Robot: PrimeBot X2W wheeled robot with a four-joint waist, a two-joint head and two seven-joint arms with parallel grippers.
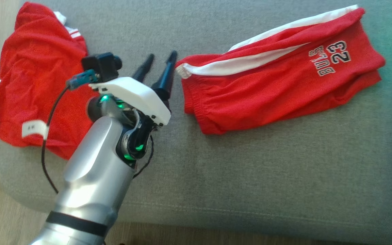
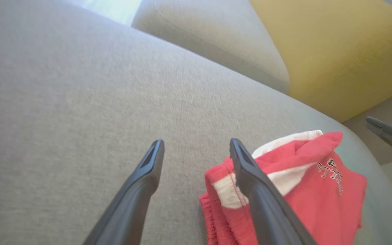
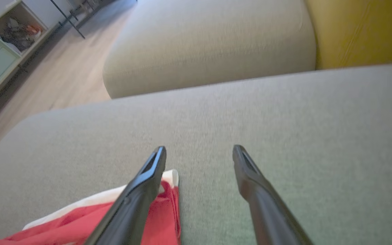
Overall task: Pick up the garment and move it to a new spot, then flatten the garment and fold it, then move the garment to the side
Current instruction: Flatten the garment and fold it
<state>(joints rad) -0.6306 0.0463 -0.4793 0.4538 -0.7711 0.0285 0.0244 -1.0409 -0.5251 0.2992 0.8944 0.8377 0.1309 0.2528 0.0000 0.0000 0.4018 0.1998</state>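
The red fabric shorts point(image 1: 277, 81), with white side stripes and a "BULLS 23" print, lie folded on the grey fabric seat cushion point(image 1: 250, 177). In the head view they sit right of centre, waistband end toward the left. A second red garment point(image 1: 36, 78) with a white label lies crumpled at the cushion's left end, well apart from the shorts.

The left gripper point(image 1: 162, 55) has its jaws spread wide with nothing between them. Its fingertips stand just beside the waistband end of the shorts — contact cannot be determined.

The right gripper point(image 3: 199, 149) also has its jaws spread wide and holds nothing. One of its fingers crosses in front of a white-edged corner of the shorts — bare cushion lies between the fingers.

A yellow upholstered cushion point(image 2: 345, 51) stands beyond the grey one.
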